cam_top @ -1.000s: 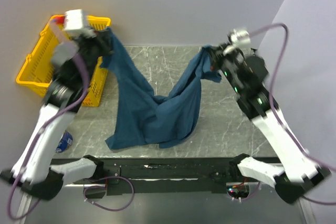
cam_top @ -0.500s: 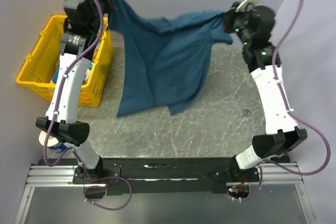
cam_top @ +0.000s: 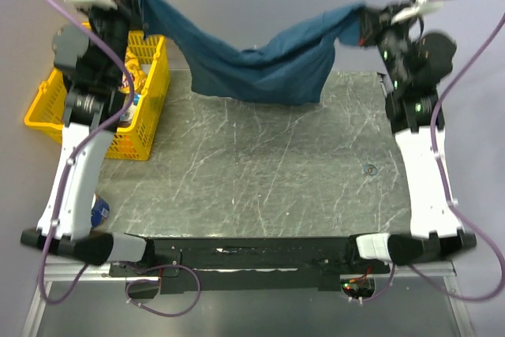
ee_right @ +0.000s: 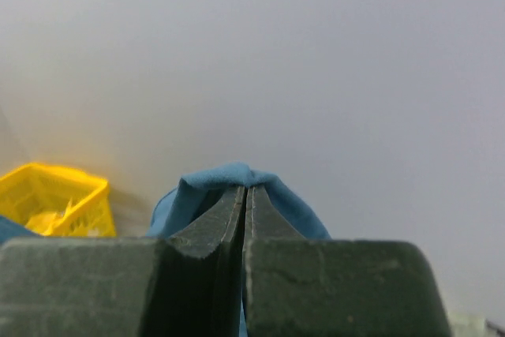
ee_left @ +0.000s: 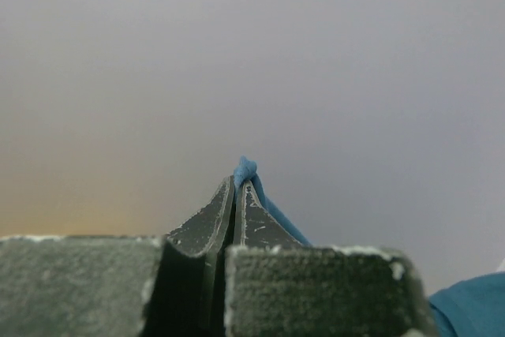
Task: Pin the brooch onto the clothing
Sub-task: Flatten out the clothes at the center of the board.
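With the left tool (ee_left: 238,185) and right tool (ee_right: 245,192) each clenched on a fold of the clothing (cam_top: 260,61), which hangs stretched above the far bench (cam_top: 237,187) edge, you are at the spreading step; next, lower it flat near what appears to be the brooch (cam_top: 371,168).

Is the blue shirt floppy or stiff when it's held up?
Probably floppy: the shirt sags in the middle between the left gripper and right gripper. Likely light too, since tiny pinches of fabric hold it.
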### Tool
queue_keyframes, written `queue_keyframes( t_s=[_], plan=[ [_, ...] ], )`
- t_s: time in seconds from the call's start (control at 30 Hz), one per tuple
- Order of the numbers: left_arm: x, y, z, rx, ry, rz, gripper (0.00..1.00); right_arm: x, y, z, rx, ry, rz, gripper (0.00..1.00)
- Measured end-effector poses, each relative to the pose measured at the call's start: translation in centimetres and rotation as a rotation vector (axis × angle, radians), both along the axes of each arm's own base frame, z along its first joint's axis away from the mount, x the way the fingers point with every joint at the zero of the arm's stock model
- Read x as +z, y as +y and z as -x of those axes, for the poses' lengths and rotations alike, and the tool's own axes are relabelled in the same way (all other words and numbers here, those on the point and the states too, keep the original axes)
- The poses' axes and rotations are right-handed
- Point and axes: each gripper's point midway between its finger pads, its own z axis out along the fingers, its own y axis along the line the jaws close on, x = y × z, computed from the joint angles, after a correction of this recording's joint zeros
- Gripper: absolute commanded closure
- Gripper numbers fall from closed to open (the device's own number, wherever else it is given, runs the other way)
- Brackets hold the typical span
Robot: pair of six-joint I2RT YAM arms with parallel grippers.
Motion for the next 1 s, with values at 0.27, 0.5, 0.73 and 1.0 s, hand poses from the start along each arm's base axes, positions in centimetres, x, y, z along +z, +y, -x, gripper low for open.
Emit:
queue_keyframes(
  t_s=[0.27, 0.5, 0.73, 1.0],
  plan=[
    [-13.9, 1.3, 3.6, 0.008, 0.192, 0.052, 0.99, -14.7, 0.8, 5.8, 0.077, 0.191, -0.069, 1.00],
    [-25.3, 2.2, 7.8, -0.001, 0.399, 0.120, 0.99, -29.1, 1.3, 10.8, 0.078, 0.490, -0.099, 1.00],
    [-24.9, 3.2, 13.2, -0.032, 0.355, 0.227, 0.99, -31.5, 0.9, 14.3, 0.065, 0.593, -0.171, 1.00],
    [-32.9, 5.8, 15.3, 0.104, 0.541, 0.445, 0.41, -38.4, 0.7, 16.2, 0.007, 0.880, -0.277, 0.77]
  ],
)
